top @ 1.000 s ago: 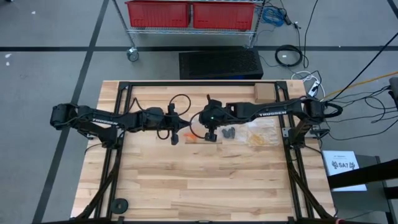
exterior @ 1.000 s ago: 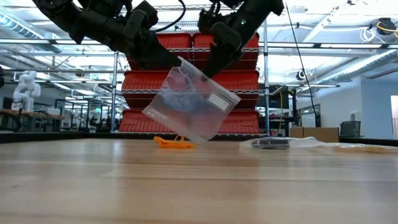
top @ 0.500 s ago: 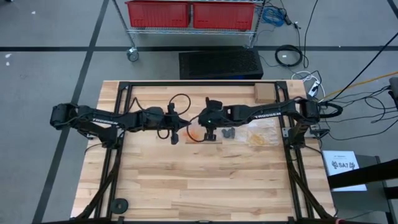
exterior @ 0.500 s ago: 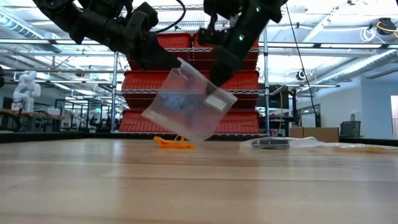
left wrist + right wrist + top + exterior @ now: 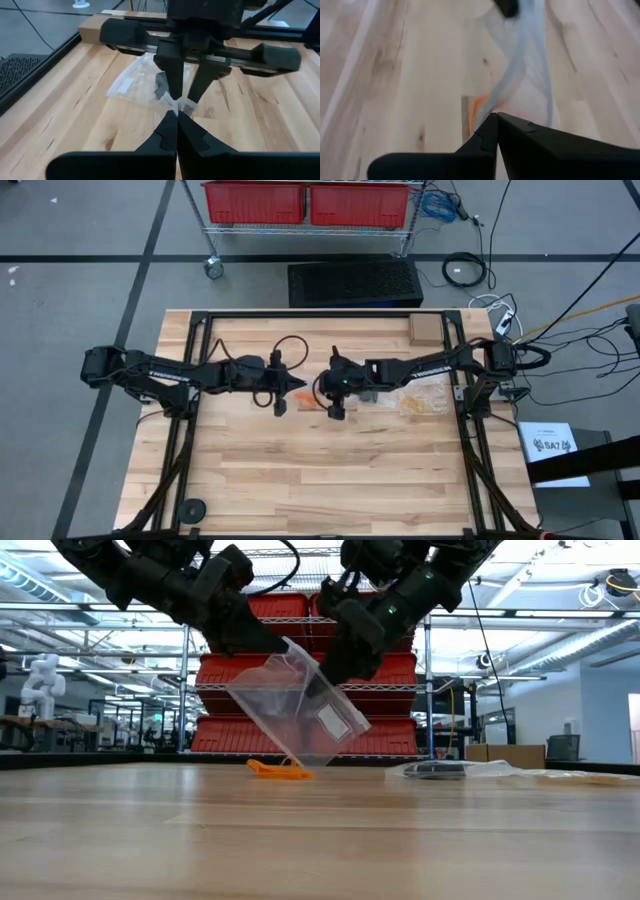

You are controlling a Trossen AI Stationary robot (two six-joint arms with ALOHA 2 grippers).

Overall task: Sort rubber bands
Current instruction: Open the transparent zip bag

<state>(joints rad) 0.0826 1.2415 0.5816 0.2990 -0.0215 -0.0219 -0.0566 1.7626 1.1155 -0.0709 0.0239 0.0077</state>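
A clear zip bag (image 5: 295, 715) hangs between my two grippers over the middle of the table, a white label on its side. My left gripper (image 5: 291, 644) is shut on its top, and my right fingers are in its mouth. A small heap of orange rubber bands (image 5: 276, 769) lies on the table under the bag and shows past my right fingers as orange rubber bands (image 5: 477, 106). A second clear bag (image 5: 145, 82) with black rubber bands inside lies flat toward the table's right. From above, my left gripper (image 5: 299, 385) and right gripper (image 5: 322, 387) nearly meet. My left gripper pinches the bag's top edge (image 5: 174, 104) between its two fingertips, coming from the table's left and slanting down. The bag hangs below it. My right gripper reaches into the bag's mouth with its fingertips, slanting down from the table's right. The plastic (image 5: 517, 70) stretches away from its fingertips; the bag's bottom hangs just over the table.
Two flat clear bags lie right of centre: one with black bands (image 5: 371, 393), one with pale bands (image 5: 422, 396). A cardboard box (image 5: 425, 330) sits at the far right corner. A black round thing (image 5: 192, 509) rests near the front left. The black frame rails (image 5: 190, 350) border the table.
My right gripper has sunk and tipped further downward, pushing its fingertips into the bag's mouth. The bag's right side has come down with it, so the bag has turned more upright and its label sits lower. My left gripper has kept still.
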